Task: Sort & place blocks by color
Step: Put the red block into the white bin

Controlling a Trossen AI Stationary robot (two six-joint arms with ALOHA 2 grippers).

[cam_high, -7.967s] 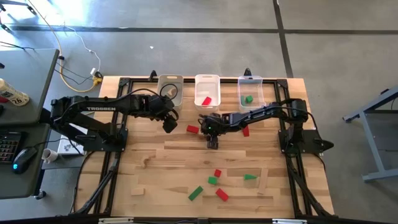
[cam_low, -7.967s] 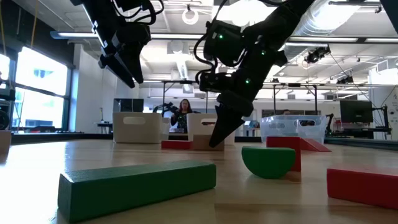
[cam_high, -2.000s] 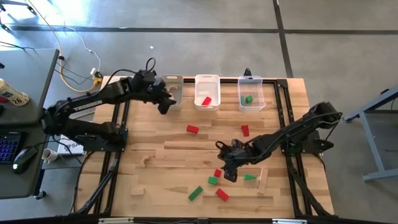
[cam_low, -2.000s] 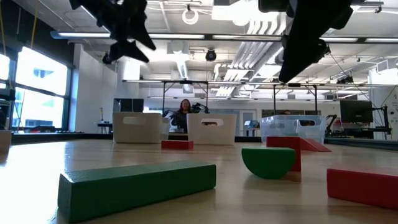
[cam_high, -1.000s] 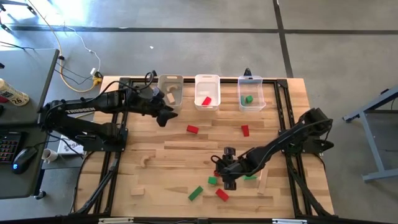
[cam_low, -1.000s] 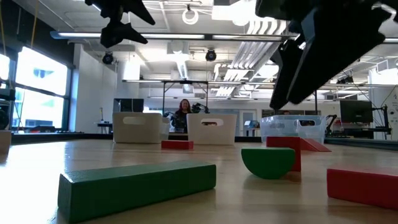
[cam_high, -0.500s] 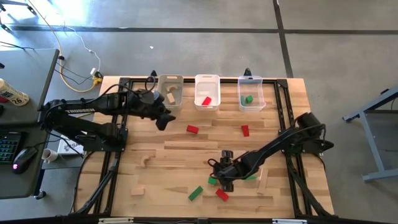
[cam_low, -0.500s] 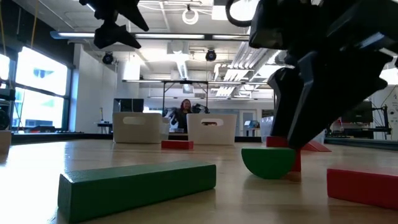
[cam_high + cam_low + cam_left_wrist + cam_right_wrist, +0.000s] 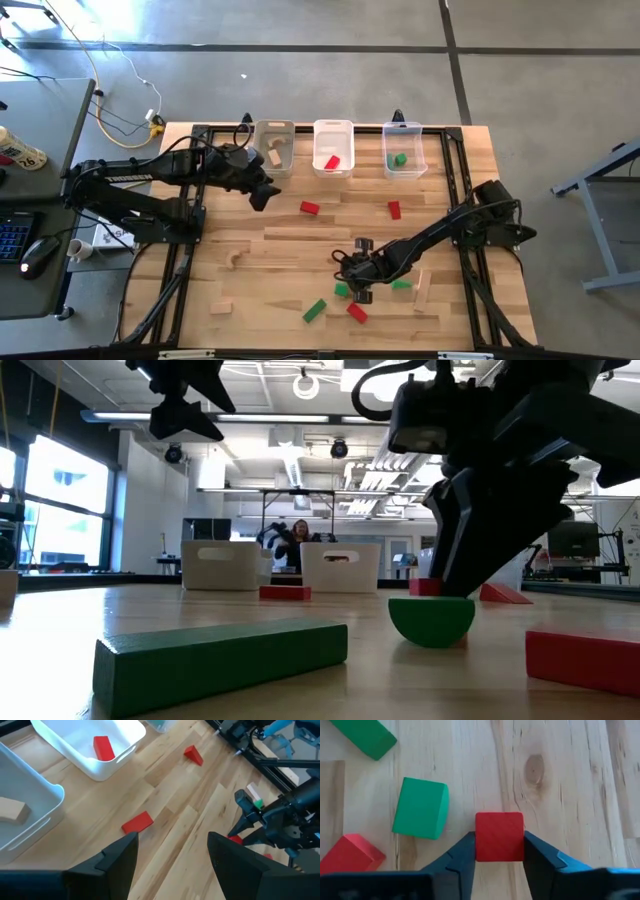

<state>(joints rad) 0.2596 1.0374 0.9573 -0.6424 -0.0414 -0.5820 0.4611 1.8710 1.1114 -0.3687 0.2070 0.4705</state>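
My right gripper (image 9: pixel 499 862) is down at the table's near middle, shut on a small red cube (image 9: pixel 499 836), which the gripper hides in the high view (image 9: pixel 352 279). Beside it on the wood lie a green half-round block (image 9: pixel 420 808), a long green block (image 9: pixel 315 311) and a red block (image 9: pixel 356 313). More red blocks rest farther up (image 9: pixel 309 208) (image 9: pixel 394 209). My left gripper (image 9: pixel 258 192) hovers open in front of the bins, to the left of a red block (image 9: pixel 137 822). The bins hold a plain wood block (image 9: pixel 272 155), a red one (image 9: pixel 333 161) and a green one (image 9: pixel 399 159). My right gripper pinches the red cube by two opposite side faces (image 9: pixel 479 842), one finger on each. The fingers (image 9: pixel 465 852) come from above, slanting down. In the low view, where the green half-round block (image 9: pixel 431 620) partly hides it, the cube (image 9: pixel 424 587) appears to sit on the table.
Two whitish bins (image 9: pixel 333 138) and a clear one stand in a row along the far edge. Plain wood pieces lie near the front (image 9: pixel 221 307) (image 9: pixel 422 290) and at the left (image 9: pixel 236 258). A green wedge (image 9: pixel 401 285) sits right of my right gripper. A person shows in the room behind (image 9: pixel 294 540).
My right gripper has moved across the table from near the bins, and its fingers now stand on either side of the small red cube. A plain wood block has moved into the left bin; the other blocks have stayed where they were.
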